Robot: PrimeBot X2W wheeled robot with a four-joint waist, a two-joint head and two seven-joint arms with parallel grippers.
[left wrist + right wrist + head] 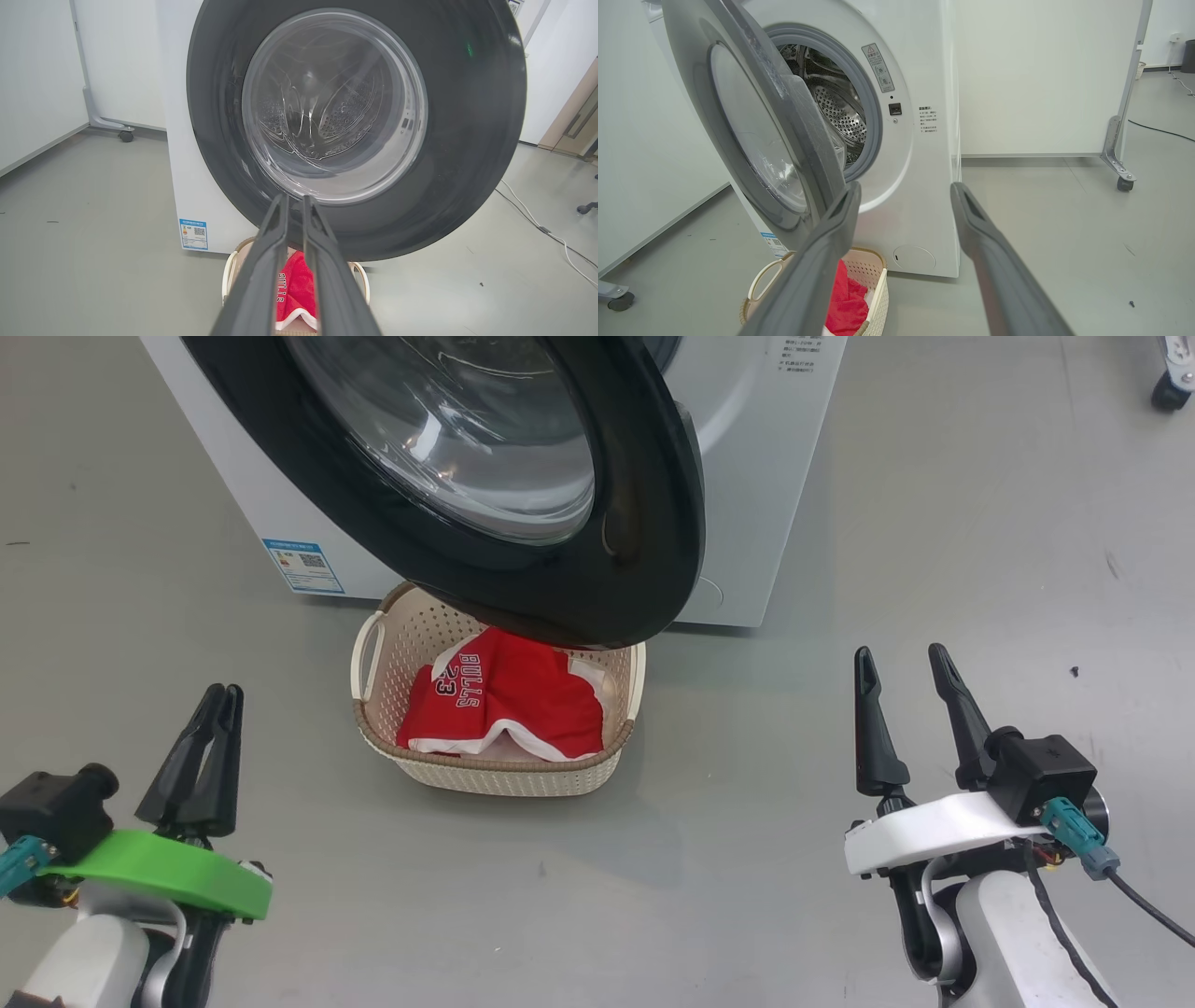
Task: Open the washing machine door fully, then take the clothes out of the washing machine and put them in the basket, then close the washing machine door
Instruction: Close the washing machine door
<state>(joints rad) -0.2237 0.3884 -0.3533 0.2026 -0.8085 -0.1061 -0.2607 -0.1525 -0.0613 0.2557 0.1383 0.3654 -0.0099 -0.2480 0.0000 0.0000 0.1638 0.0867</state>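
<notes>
Two empty end effectors are seen, the left end effector nearly shut and the right end effector wide open, with the clothes laid in the basket under the half-open door, which should be pushed shut next.

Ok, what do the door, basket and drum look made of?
Door: glossy black rim, likely plastic since it mirrors the light. Its centre is a clear bulging bowl, glass by its reflections. Basket: matte cream plastic with perforated walls and a brown woven-look rim. Drum: shiny perforated metal, probably steel.
</notes>
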